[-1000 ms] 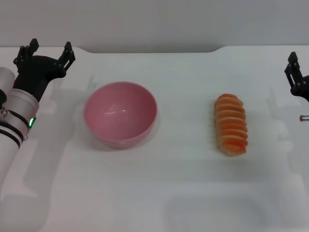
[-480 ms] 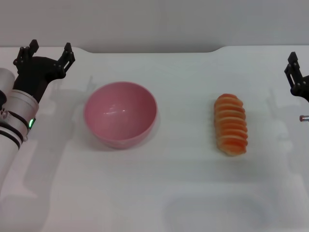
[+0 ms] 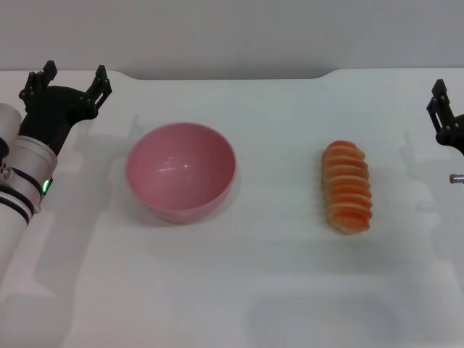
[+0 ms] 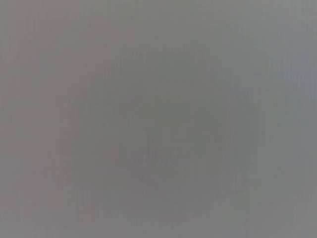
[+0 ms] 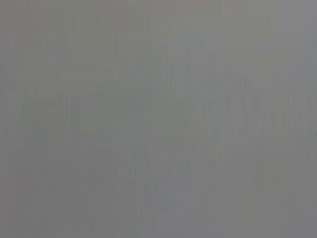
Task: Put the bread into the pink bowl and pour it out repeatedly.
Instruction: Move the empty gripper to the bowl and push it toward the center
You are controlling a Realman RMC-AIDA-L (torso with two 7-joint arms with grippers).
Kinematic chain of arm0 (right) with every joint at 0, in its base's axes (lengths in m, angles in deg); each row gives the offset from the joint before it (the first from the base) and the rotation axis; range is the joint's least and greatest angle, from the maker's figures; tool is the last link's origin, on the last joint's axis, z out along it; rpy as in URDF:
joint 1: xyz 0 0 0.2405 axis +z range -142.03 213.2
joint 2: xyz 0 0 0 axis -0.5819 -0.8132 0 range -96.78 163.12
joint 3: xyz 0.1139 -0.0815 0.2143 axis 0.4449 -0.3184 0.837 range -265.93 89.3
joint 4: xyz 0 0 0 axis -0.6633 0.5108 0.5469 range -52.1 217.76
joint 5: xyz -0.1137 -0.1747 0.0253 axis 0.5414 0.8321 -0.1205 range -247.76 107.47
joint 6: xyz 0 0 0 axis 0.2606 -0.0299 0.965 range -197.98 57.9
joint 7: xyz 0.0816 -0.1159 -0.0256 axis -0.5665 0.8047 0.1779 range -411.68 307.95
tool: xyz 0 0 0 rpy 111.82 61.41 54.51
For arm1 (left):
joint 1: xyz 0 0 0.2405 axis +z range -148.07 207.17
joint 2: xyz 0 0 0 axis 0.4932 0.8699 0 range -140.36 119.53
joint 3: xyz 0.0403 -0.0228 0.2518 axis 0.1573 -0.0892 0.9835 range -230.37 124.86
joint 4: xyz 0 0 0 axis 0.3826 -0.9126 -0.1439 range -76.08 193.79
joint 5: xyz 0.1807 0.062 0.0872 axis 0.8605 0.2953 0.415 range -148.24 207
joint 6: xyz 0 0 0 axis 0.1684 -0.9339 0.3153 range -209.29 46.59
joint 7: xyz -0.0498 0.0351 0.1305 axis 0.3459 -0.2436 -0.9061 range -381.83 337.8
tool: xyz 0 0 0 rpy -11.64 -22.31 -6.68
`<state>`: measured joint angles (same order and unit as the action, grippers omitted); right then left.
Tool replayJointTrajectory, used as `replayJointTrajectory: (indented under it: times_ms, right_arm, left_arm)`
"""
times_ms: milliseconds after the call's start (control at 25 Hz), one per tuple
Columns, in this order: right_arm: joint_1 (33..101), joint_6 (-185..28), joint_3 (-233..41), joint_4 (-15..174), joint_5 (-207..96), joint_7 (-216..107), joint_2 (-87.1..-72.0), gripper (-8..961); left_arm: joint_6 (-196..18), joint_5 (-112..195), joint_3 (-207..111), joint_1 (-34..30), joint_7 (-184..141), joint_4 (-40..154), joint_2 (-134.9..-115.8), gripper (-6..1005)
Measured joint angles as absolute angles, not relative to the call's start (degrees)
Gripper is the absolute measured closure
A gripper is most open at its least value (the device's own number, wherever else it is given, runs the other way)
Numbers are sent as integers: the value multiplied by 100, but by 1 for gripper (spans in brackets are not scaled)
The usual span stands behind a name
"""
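Surface: white matte tabletop (image 3: 239, 290) fills the head view, bare in the nearest part, with a grey wall behind its far edge.
Bread: elongated toy loaf with a glossy orange-golden ridged top, the bread (image 3: 346, 185), lies flat on the table on the robot's right side, its long axis running near to far.
Bowl: round, deep, glossy pink plastic-looking bowl, the pink bowl (image 3: 180, 171), stands upright and empty, left of centre, well apart from the bread.
Left gripper: black left gripper (image 3: 70, 80) hovers at the far left, beyond and beside the bowl, fingers spread wide and holding nothing.
Right gripper: black right gripper (image 3: 444, 119) is cut by the right edge of the head view; I cannot tell how its fingers stand.
Wrist views: both show only flat grey, nothing to read.
Step in hand: judged from the layout, the start of a cycle, with the bread not yet picked up.
Bread and fingers: well apart from both grippers, nearer the right one, touched by neither.
Next move: probably the right arm comes in over the loaf, closes across its narrow width, then carries it left to the bowl.
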<state>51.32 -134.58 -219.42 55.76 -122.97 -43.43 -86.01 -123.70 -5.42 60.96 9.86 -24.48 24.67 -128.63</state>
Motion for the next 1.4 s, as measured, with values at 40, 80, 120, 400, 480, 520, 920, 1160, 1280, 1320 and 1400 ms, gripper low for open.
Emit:
replayJointTrajectory:
  times_ms: [40, 80, 120, 400, 480, 520, 920, 1160, 1280, 1320, 1400]
  right_arm:
    - [5130, -13458, -21942, 5576, -12297, -4343, -8601, 298]
    - [5127, -13458, -21942, 5576, -12297, -4343, -8601, 298]
    - [5125, -13459, -21942, 5576, -12297, -4343, -8601, 298]
    - [5123, -13463, -21942, 5573, -12299, -4343, -8601, 299]
    - [5126, -13453, -21942, 5538, -12306, -4344, -8601, 299]
    - [5120, -13446, -21942, 5501, -12307, -4345, -8599, 299]
    - [5079, -12945, -21880, 5201, -12326, -4361, -8589, 300]
    - [5024, -12822, -21687, 5036, -12337, -4361, -8583, 300]
    - [5021, -12418, -21458, 4915, -12340, -4361, -8567, 300]
    - [5031, -12175, -21333, 4851, -12333, -4360, -8551, 300]
    - [5033, -12108, -21296, 4831, -12325, -4356, -8546, 300]
  left_arm:
    - [-12371, -542, 6096, 986, -2448, 2466, -12863, 195]
    - [-12371, -542, 6096, 987, -2448, 2466, -12862, 195]
    - [-12371, -542, 6095, 987, -2448, 2466, -12863, 196]
    - [-12301, -542, 6095, 996, -2431, 2383, -12853, 201]
    - [-11808, -504, 6080, 1124, -2428, 1943, -12776, 203]
    - [-11631, -472, 6060, 1184, -2430, 1747, -12741, 203]
    - [-6744, 912, 4774, 1724, -3028, -1518, -12821, 210]
    - [-5368, 930, 4807, 1583, -3097, -1932, -12827, 215]
    - [-5070, 918, 4861, 1572, -3098, -2083, -12829, 217]
    - [-5017, 917, 4867, 1567, -3098, -2111, -12832, 218]
    - [-4929, 913, 4882, 1563, -3093, -2160, -12838, 219]
